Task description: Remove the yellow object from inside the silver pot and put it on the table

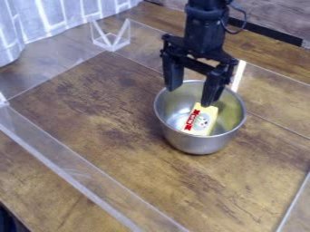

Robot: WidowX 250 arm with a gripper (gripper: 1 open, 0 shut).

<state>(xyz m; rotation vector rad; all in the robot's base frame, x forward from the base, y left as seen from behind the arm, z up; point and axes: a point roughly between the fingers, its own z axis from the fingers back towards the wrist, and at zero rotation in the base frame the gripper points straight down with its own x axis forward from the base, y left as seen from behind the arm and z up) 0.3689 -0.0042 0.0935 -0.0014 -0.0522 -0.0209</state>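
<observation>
Butter-like yellow object lies inside the silver pot on the worktop; my end effector hangs above it, spread wide, empty.

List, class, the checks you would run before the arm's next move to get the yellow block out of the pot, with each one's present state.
1. Claw open: ok, jaws spread wide.
2. Claw empty: ok, nothing between the jaws.
3. Yellow object in the silver pot: ok, lying on the bottom, label up.
4. Claw above the pot: ok, just over its far rim.
5. Bare table to set it on: ok, left of the pot.
6. Jaws aligned to the block's narrow sides: cannot tell.
</observation>
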